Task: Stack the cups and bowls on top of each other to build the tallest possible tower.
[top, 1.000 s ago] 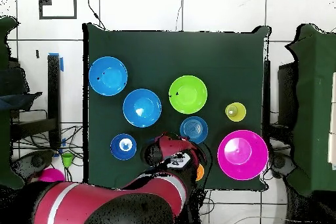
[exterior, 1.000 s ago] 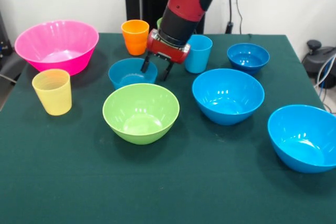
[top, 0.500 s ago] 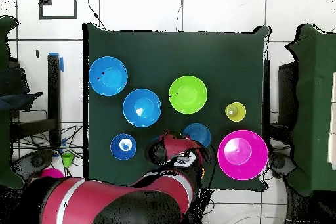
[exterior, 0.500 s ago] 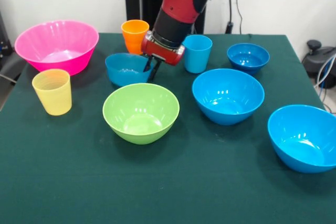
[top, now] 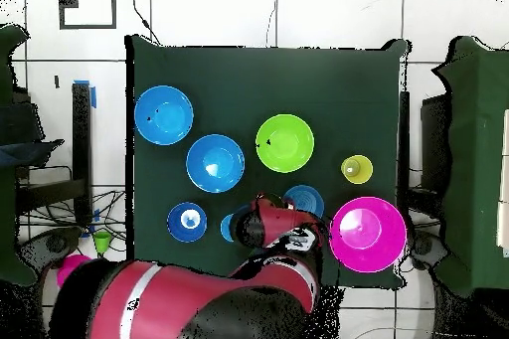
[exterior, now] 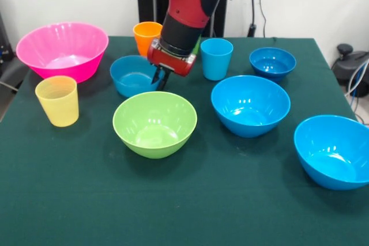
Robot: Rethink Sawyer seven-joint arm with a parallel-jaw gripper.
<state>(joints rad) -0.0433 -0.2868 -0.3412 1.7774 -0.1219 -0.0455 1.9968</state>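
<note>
**Tool at the rim of a small blue bowl, nothing stacked yet**

Since no piece sits on another, the tower looks unstarted; cups and bowls stand apart on the green worktop [exterior: 69, 200]. From the front, the tool [exterior: 161, 76] hangs at the near right rim of the small blue bowl [exterior: 134, 75], its dark tips straddling or touching that rim; whether they pinch it I cannot tell. The bowl lies just left of the tool, between the pink bowl [exterior: 62, 49] and the light blue cup [exterior: 216, 58], with the orange cup [exterior: 146, 38] behind and the lime bowl [exterior: 154, 124] in front. A rim hold would suit lifting it onto another piece.

From overhead, the arm covers the tool; the small blue bowl [top: 306, 199] peeks out beside the pink bowl [top: 367, 234].
</note>
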